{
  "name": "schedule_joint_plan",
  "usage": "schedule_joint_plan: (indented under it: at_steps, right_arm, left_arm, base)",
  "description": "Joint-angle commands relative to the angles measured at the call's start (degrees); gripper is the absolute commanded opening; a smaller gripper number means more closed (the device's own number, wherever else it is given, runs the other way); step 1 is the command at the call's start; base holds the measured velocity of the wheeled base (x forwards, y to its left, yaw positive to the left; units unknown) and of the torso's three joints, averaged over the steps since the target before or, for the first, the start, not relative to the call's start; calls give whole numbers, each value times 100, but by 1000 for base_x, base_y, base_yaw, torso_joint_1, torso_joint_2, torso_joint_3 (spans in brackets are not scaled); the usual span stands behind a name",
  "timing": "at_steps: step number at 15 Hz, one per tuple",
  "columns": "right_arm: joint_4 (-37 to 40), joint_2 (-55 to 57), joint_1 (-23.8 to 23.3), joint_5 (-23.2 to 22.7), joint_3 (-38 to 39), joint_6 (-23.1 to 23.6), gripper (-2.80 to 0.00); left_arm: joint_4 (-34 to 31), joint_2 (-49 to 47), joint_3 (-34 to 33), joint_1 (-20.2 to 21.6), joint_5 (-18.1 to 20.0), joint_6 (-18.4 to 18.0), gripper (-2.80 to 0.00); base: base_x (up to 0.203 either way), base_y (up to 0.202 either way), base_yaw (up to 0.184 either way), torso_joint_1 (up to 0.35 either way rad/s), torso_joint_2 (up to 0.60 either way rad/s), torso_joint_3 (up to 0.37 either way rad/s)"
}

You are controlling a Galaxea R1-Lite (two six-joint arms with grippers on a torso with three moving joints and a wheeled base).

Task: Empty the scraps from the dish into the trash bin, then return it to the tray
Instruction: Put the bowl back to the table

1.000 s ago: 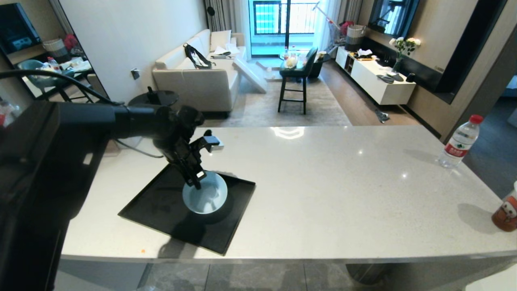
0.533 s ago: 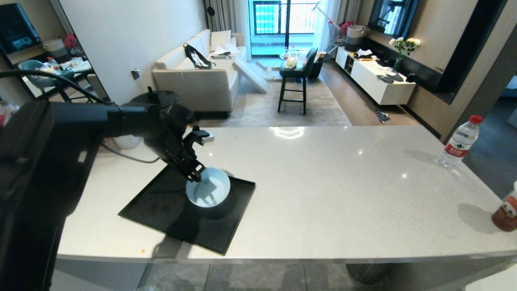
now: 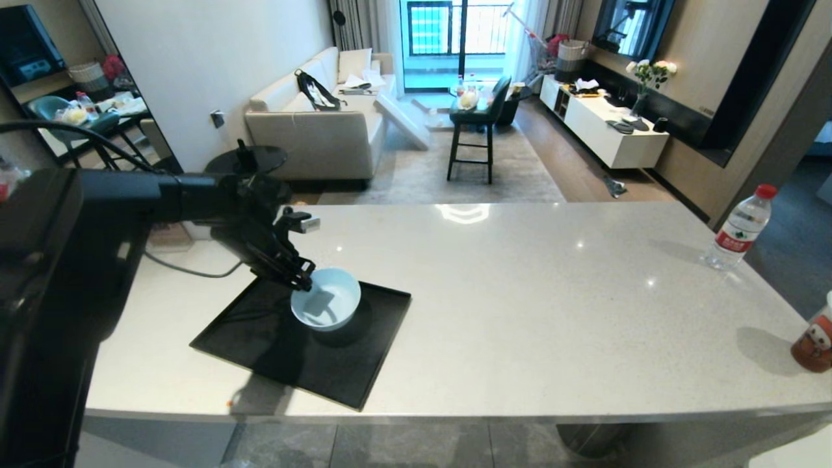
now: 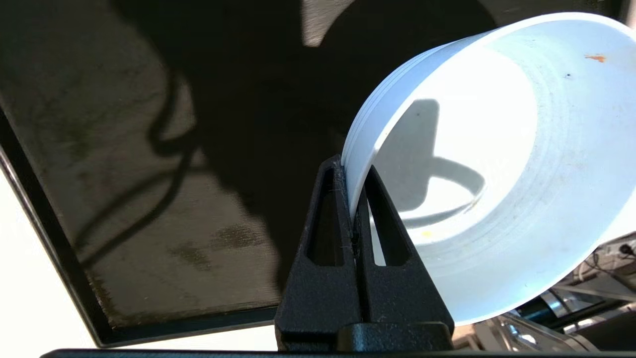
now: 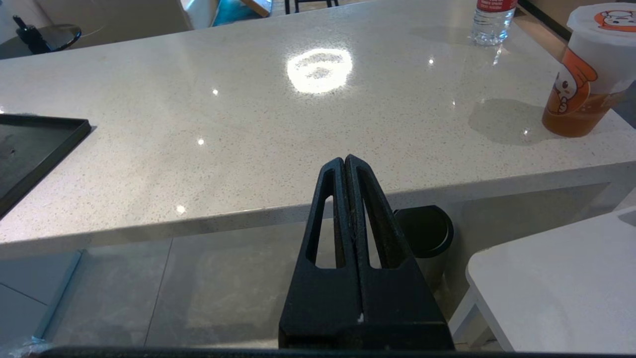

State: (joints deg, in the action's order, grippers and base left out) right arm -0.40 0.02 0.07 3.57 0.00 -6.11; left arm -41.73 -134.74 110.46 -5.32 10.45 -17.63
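Observation:
The dish [image 3: 325, 307], a small pale blue-white bowl, is over the black tray [image 3: 260, 338] near its back right part. My left gripper [image 3: 302, 281] is shut on the bowl's left rim. In the left wrist view the fingers [image 4: 343, 199] pinch the rim, one inside and one outside the dish [image 4: 497, 149]. I cannot tell whether its base touches the tray [image 4: 124, 199]. Inside it are only an orange speck [image 4: 595, 58] and a yellowish speck [image 4: 426, 233]. The scraps are out of view. My right gripper [image 5: 345, 160] is held shut in front of the counter.
A water bottle [image 3: 741, 229] and an orange drink cup [image 3: 816, 341] stand at the counter's right end. A dark black-rimmed bin [image 5: 427, 231] sits on the floor under the counter front. An orange crumb [image 3: 229, 403] lies by the front edge. The tray's corner [image 5: 30, 149] shows here too.
The left arm has swung a little to the left and back, and its wrist has rolled. The dish has gone from tipped toward me to nearly level over the tray.

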Motion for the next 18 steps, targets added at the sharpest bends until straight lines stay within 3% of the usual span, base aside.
schedule_joint_plan:
  at_steps: [1,6,12,13,18]
  right_arm:
    - [-4,-2,1,3,0,-4,-280]
    - [-4,-2,1,3,0,-4,-280]
    - [-4,-2,1,3,0,-4,-280]
    - [-4,-2,1,3,0,-4,-280]
    - [-4,-2,1,3,-1,-4,-280]
  left_arm:
    - [-26,-103,-122,280,1,-49,-280]
    - [-2,-371,-227,654,27,-117,-280]
    - [-2,-598,-141,655,36,-118,-280]
    - [-2,-606,-133,655,36,-118,0]
    - [-5,-577,-130,655,28,-118,0]
  base:
    - [0,0,0,0,0,0]
    - [0,0,0,0,0,0]
    - [0,0,0,0,0,0]
    - [0,0,0,0,0,0]
    - [0,0,0,0,0,0]
